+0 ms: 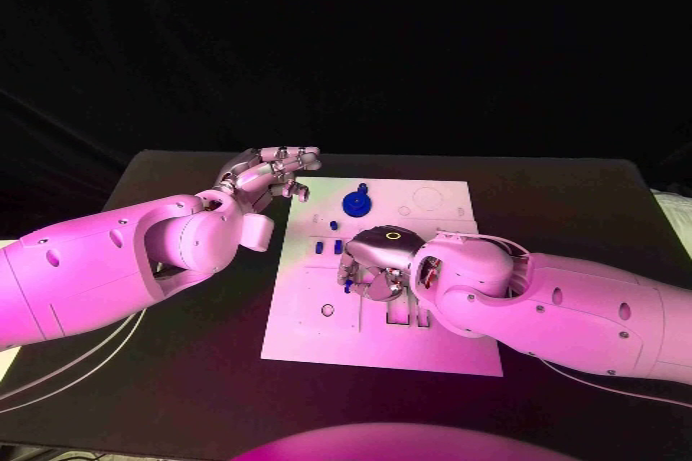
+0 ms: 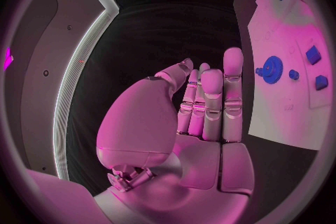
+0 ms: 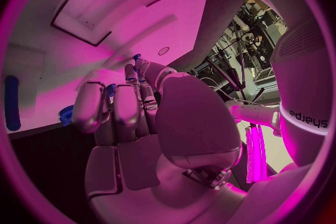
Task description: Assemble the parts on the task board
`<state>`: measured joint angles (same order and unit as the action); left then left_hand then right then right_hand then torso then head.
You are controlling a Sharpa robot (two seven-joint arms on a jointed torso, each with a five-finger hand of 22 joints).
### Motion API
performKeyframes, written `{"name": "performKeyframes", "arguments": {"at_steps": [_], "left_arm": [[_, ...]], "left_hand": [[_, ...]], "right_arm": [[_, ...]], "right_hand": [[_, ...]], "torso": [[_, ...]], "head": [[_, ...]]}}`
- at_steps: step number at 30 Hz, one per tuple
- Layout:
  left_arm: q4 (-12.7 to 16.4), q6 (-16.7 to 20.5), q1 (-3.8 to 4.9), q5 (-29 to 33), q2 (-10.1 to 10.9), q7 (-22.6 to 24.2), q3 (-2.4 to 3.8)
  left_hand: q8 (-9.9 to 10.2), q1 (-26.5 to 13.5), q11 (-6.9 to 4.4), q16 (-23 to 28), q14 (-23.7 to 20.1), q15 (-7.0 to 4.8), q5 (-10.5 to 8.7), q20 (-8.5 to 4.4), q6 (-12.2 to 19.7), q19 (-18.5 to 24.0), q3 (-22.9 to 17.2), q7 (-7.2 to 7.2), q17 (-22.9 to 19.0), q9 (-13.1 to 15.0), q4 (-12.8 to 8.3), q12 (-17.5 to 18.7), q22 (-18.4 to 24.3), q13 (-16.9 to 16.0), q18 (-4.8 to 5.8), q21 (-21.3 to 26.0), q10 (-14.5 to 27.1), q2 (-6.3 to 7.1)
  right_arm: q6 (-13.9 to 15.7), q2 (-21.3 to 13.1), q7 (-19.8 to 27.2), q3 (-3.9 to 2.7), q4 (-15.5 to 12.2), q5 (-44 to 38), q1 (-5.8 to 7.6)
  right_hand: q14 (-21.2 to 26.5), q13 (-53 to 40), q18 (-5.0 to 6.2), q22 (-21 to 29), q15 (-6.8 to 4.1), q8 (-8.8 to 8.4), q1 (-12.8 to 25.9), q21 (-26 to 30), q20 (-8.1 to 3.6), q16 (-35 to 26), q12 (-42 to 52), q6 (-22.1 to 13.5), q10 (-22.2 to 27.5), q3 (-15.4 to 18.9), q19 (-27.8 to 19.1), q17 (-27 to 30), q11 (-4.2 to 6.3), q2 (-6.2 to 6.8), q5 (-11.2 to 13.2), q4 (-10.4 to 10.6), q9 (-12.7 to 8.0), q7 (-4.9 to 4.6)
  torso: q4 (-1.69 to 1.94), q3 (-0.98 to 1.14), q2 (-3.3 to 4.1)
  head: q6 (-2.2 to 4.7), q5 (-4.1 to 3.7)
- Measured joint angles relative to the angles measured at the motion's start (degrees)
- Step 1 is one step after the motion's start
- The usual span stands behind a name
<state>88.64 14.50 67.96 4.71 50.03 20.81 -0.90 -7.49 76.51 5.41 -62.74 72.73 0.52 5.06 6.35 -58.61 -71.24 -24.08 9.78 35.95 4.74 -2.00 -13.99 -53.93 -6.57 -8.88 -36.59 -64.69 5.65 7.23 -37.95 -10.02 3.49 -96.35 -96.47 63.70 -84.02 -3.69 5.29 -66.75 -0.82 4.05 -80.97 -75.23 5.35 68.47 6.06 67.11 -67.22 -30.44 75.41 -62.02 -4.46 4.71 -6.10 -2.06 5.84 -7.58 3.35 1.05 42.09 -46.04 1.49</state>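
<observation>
The white task board (image 1: 433, 331) lies in the middle of the table. A blue gear (image 1: 361, 198) sits near its far edge, with small blue parts (image 1: 333, 224) just in front of it. My right hand (image 1: 375, 266) is over the board's middle, fingers curled well above it. In the right wrist view a small blue part (image 3: 137, 57) shows between the tips of the thumb and a finger of the right hand (image 3: 129, 106). My left hand (image 1: 274, 171) hovers off the board's far left corner. In the left wrist view the left hand (image 2: 203, 106) has straight fingers and holds nothing.
From the left wrist I see the blue gear (image 2: 271, 69) and two blue blocks (image 2: 313, 55) on the board (image 2: 280, 117). The right wrist view shows a long blue piece (image 3: 12, 102) and recessed slots (image 3: 105, 5) in the board. Black table (image 1: 188, 381) surrounds the board.
</observation>
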Motion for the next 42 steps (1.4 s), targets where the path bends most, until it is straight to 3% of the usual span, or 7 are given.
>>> {"name": "performKeyframes", "arguments": {"at_steps": [10,14,16,25,34,36,42], "left_arm": [[0.02,-0.11,0.00,-0.02,0.02,-0.09,0.00],[0.04,-0.13,-0.01,-0.03,0.05,-0.13,0.00],[0.05,-0.13,-0.01,-0.03,0.07,-0.15,0.00],[0.06,-0.16,-0.01,-0.03,0.19,-0.37,0.00],[0.02,-0.24,-0.01,-0.04,0.27,-0.65,0.00],[0.02,-0.27,-0.01,-0.04,0.30,-0.71,0.00],[-0.02,-0.36,-0.01,-0.04,0.39,-0.84,-0.01]], "left_hand": [[0.00,0.00,0.00,0.00,0.00,0.00,0.00,0.00,0.00,0.00,0.14,0.00,-0.07,-0.05,-0.15,0.00,0.07,0.01,0.00,0.22,0.00,0.00],[0.00,0.00,0.10,0.00,0.00,0.00,0.00,0.00,0.00,0.00,0.22,0.00,-0.14,-0.07,-0.07,0.00,0.18,0.01,0.00,0.34,0.10,0.00],[0.00,0.00,0.10,0.00,-0.22,0.22,0.00,0.00,0.40,0.00,0.37,0.01,-0.25,-0.13,0.07,0.00,0.30,0.01,0.00,0.65,0.50,0.00],[0.00,0.00,0.31,0.00,-0.22,0.22,0.00,0.13,0.61,0.13,0.68,0.21,-0.44,-0.21,0.08,0.00,0.72,0.01,0.00,1.00,0.72,0.00],[0.00,0.00,0.14,0.00,-0.26,0.26,0.00,0.21,0.62,0.21,0.68,0.22,-0.58,-0.26,0.08,0.00,0.87,0.02,-0.04,1.37,0.96,0.00],[0.00,0.00,0.31,0.00,-0.43,0.43,0.00,0.21,0.82,0.21,0.68,0.41,-0.66,-0.26,0.08,-0.21,0.98,0.02,-0.65,1.63,1.13,0.00],[0.00,0.00,0.31,0.00,-0.43,0.43,0.00,0.21,0.82,0.20,0.68,0.41,-0.66,-0.26,0.08,-0.21,0.98,0.02,-0.65,1.63,1.13,0.00]], "right_arm": [[-0.67,0.86,-0.57,0.04,0.31,-0.86,-0.01],[-0.91,1.10,-0.91,0.22,0.43,-1.14,-0.19],[-0.91,1.06,-1.04,0.20,0.43,-1.24,-0.19],[-0.61,0.18,-1.49,0.21,-0.54,-1.55,-0.55],[0.51,-2.92,-1.89,0.27,-2.91,-1.64,-0.87],[0.87,-4.28,-1.99,0.11,-3.94,-1.51,-0.83],[2.38,-8.00,-2.21,-0.62,-6.94,-0.89,0.36]], "right_hand": [[0.00,-0.05,0.00,0.37,0.44,-0.10,0.46,0.00,0.23,0.00,-0.27,-0.69,0.05,0.00,-0.23,0.23,-0.06,0.46,-0.01,0.00,-0.05,-0.66],[0.03,0.13,0.00,4.08,1.71,-0.11,1.76,2.52,1.24,-2.31,-2.29,-2.51,5.58,0.57,-2.95,3.21,-1.53,0.97,-0.45,0.40,-0.36,-1.87],[0.10,-0.02,0.91,6.26,1.96,-0.38,2.05,4.14,1.63,-3.46,-2.24,-4.04,8.28,1.10,-4.58,4.53,-1.86,1.26,-0.46,0.12,-0.85,-2.10],[0.71,0.15,1.79,10.88,2.58,-0.38,2.19,7.55,2.25,-7.10,-1.98,-6.75,12.31,2.46,-7.40,8.92,-3.08,1.40,-0.46,-0.38,-1.77,-2.24],[0.93,-0.38,1.80,10.87,2.36,-0.44,2.18,7.55,2.25,-7.87,-0.34,-6.75,11.37,2.85,-7.39,9.73,-2.47,1.41,-0.46,-0.46,-1.79,-2.25],[0.93,-0.28,1.79,10.78,2.36,-0.43,2.18,7.55,2.25,-7.89,0.09,-6.74,11.05,3.01,-7.39,9.84,-2.43,1.41,-0.46,-0.62,-1.75,-2.25],[0.93,-0.01,1.80,11.13,2.36,-0.43,2.42,8.04,2.03,-8.75,0.48,-8.30,10.77,3.41,-7.17,10.67,-2.32,1.65,-0.68,-0.70,-2.08,-1.69]], "torso": [[0.00,-0.03,0.00],[0.00,-0.03,0.01],[0.00,-0.03,0.01],[0.02,-0.01,-0.01],[-0.07,0.00,-0.03],[-0.07,0.00,-0.03],[-0.13,0.00,-0.03]], "head": [[-0.01,0.04],[-0.01,0.03],[-0.01,0.02],[0.02,0.08],[0.23,0.01],[0.34,-0.05],[0.67,-0.32]]}}
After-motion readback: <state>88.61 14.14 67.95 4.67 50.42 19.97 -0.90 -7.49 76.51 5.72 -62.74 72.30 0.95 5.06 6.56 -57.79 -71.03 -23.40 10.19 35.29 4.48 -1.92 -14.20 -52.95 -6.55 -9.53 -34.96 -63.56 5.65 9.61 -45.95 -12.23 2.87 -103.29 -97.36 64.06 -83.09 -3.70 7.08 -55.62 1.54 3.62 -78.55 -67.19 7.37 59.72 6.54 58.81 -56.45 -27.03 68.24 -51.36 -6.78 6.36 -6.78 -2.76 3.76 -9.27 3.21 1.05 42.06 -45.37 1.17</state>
